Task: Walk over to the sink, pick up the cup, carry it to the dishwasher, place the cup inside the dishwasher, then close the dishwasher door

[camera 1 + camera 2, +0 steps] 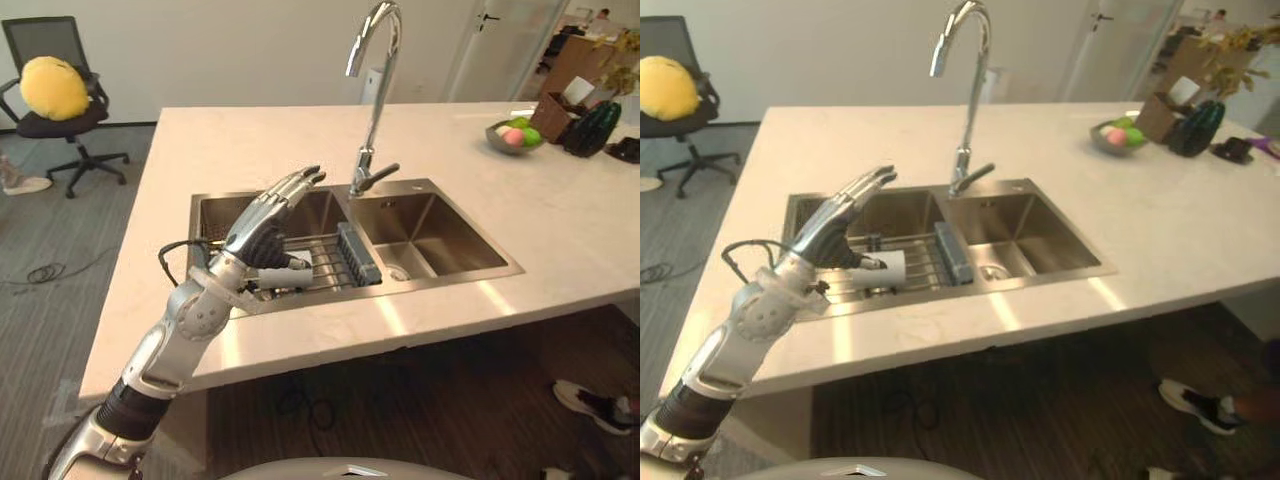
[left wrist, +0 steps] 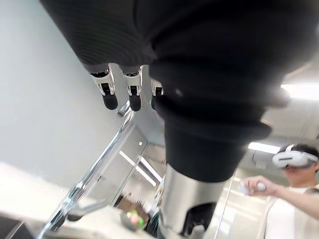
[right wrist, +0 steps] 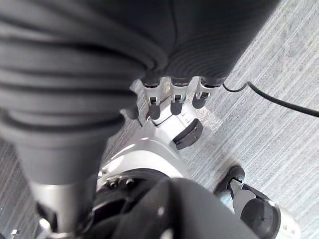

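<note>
Left eye view puts the robot at the near edge of a pale countertop [image 1: 300, 140], directly before a double stainless sink [image 1: 455, 240] with a tall chrome faucet [image 1: 378, 90] between the two basins. We judge the walk to the sink complete. The left hand [image 1: 265, 225] hangs above the left basin, fingers straight and a little apart from the thumb, open and holding nothing; the left wrist view agrees, with the fingertips clear of any object. The white cup [image 1: 890, 270] lies on its side on a wire rack [image 1: 320, 262] in the left basin, beneath and just right of that palm, and we cannot confirm any contact. We therefore record the pick-up as not yet made. The right hand [image 3: 175, 97] shows in its own wrist view over grey carpet [image 3: 279, 64], fingers relaxed and empty. Outstanding items: grasping the cup, carrying it to the dishwasher, setting it inside and closing the door. We rate the task as early, roughly one stage of five done. For the grasp, we note that the cup lies sideways on bars and may roll if nudged. Also noted: a fruit bowl [image 1: 515, 135] at the far right of the countertop, an office chair [image 1: 40, 40] bearing a yellow cushion [image 1: 52, 85] at far left, and a person [image 2: 299, 191] wearing a headset in the left wrist view.
</note>
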Tool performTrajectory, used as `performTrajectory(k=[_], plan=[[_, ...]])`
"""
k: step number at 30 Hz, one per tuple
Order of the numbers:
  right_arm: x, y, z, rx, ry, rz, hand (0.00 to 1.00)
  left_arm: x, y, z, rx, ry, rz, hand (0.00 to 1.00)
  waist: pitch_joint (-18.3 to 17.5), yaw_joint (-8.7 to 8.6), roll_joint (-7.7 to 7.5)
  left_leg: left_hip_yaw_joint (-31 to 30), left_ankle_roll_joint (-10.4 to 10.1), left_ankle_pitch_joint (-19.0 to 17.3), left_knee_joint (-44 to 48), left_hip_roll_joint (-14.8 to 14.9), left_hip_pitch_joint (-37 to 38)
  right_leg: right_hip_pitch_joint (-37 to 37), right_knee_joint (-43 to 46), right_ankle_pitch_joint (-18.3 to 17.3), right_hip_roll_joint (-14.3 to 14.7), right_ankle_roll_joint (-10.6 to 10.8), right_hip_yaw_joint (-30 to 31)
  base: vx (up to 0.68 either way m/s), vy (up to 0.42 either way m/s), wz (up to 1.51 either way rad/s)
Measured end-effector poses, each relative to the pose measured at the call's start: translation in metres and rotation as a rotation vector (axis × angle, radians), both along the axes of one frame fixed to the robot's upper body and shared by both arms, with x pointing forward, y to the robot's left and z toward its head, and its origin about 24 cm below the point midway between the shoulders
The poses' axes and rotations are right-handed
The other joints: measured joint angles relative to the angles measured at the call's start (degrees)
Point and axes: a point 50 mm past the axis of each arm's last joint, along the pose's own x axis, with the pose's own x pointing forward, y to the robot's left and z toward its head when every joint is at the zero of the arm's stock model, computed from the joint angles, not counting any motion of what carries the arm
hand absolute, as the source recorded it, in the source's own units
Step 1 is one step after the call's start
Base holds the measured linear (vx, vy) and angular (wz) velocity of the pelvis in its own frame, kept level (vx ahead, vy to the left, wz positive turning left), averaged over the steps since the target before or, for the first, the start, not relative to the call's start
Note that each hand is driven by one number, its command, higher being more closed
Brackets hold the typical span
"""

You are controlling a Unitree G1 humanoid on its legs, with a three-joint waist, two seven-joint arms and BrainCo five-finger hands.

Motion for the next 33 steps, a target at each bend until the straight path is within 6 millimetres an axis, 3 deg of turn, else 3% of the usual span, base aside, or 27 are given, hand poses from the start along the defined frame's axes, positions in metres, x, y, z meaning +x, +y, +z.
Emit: performTrajectory(k=[5,7,12,20,33], plan=[[0.012,-0.003,0.000,-0.017,0.001,0.112,0.00,0.031,0.024,-0.037,0.176,0.241,0.122,0.00,0.8,-2.20,0.69,1.8,0.1,-0.7,0.0,-0.1,1.2,1.8,-3.7,1.9,-0.1,-0.2,-0.5,0.04,-0.001,-0.17],[0.015,-0.001,-0.001,-0.011,0.029,0.174,0.00,0.036,0.029,-0.045,0.198,0.294,0.146,0.00,0.8,-2.40,0.38,1.9,0.0,-0.9,0.0,-0.1,1.2,1.8,-4.0,1.9,0.0,-0.2,-0.6,0.05,-0.014,-0.04],[0.027,0.002,-0.003,0.005,0.072,0.271,0.00,0.051,0.044,-0.068,0.293,0.432,0.224,0.00,1.9,-2.54,1.26,2.5,-0.2,-1.4,0.0,-0.1,1.2,1.8,-4.4,1.9,0.0,-0.2,-2.0,0.06,-0.020,-0.04],[0.042,-0.002,-0.001,-0.001,0.050,0.356,0.00,0.071,0.065,-0.078,0.371,0.525,0.344,0.00,3.1,-4.70,1.39,3.2,-0.4,-1.6,0.1,-0.1,1.5,1.8,-4.7,1.9,0.0,-0.3,-2.3,0.03,-0.013,-0.06],[0.043,0.001,-0.001,0.022,0.058,0.391,0.00,0.080,0.080,-0.084,0.454,0.542,0.433,0.00,3.5,-5.59,1.80,4.1,-0.6,-2.0,0.0,0.0,2.1,1.7,-4.7,2.1,0.0,-0.5,-1.8,0.00,0.001,-0.03]])
